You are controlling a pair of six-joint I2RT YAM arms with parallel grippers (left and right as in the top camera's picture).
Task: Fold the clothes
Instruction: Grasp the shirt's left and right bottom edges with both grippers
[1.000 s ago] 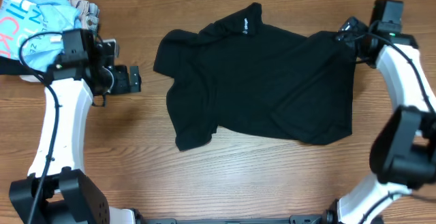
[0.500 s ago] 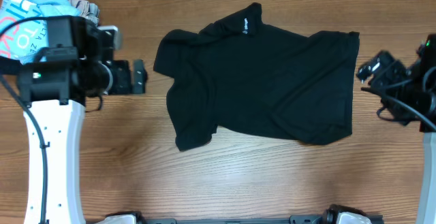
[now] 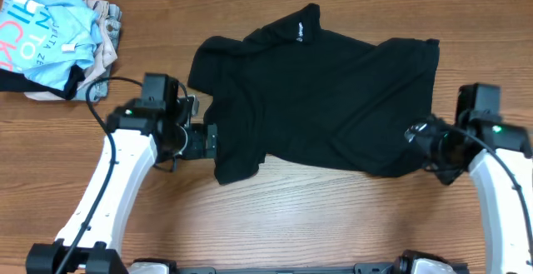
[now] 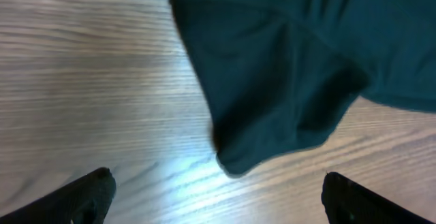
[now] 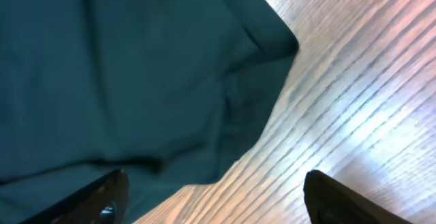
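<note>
Hovering wide open with nothing held, the left gripper [image 3: 210, 139] sits at the 7 o'clock corner of the plain black short-sleeved T-shirt of soft fabric [image 3: 325, 99]. In the left wrist view a rounded flap of black cloth lies on the wood ahead of the spread fingertips, not yet between them. The right gripper [image 3: 414, 134] is spread a little less wide and also empty, at the shirt's 4 o'clock corner. Its wrist view shows a pointed corner of cloth and a rumpled edge lying just ahead of the tips.

The shirt lies spread, somewhat creased, across the middle of the brown wooden table [image 3: 316, 224], with its small white mark near the 12 o'clock edge. A heap of light blue printed and beige garments [image 3: 58, 32] sits well apart at the table's 10 o'clock corner.

The step in hand looks like the approach for a first fold, with each arm lined up on a near corner. Next, each gripper probably needs to drop to the table and pinch its corner. Both would then carry the near edge toward 12 o'clock together, so the cloth folds evenly rather than bunching
</note>
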